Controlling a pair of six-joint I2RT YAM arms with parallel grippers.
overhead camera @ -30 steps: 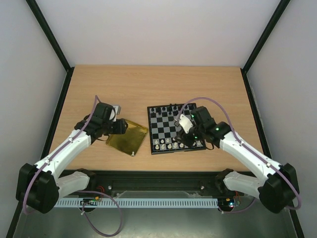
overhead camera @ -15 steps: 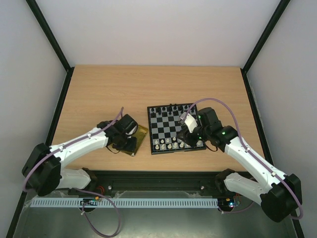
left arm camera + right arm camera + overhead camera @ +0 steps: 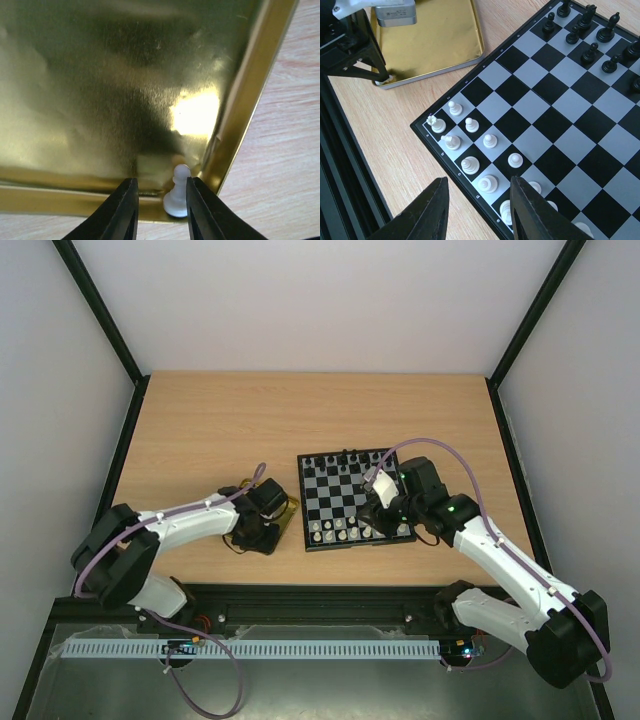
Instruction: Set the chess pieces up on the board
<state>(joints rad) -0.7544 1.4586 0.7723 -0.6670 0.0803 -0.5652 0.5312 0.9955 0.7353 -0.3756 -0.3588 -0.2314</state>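
A white pawn (image 3: 177, 194) lies in the near right corner of the gold tray (image 3: 100, 100). My left gripper (image 3: 159, 212) is low over that corner and straddles the pawn. The right finger touches it, while a gap remains at the left finger. On the board (image 3: 345, 502), several white chess pieces (image 3: 470, 165) fill the two near rows at its left end, and black pieces (image 3: 590, 30) stand along the far side. My right gripper (image 3: 477, 210) hovers open over the board's near edge with nothing between its fingers.
The gold tray (image 3: 435, 45) lies on the wooden table just left of the board (image 3: 560, 115), and the left gripper (image 3: 375, 70) is at its near corner. A black rail runs along the table's near edge (image 3: 320, 592).
My left arm has swung down and right to the tray's near right corner, and its jaws have narrowed around the pawn. My right gripper shifted slightly toward the board's near edge, then held still.
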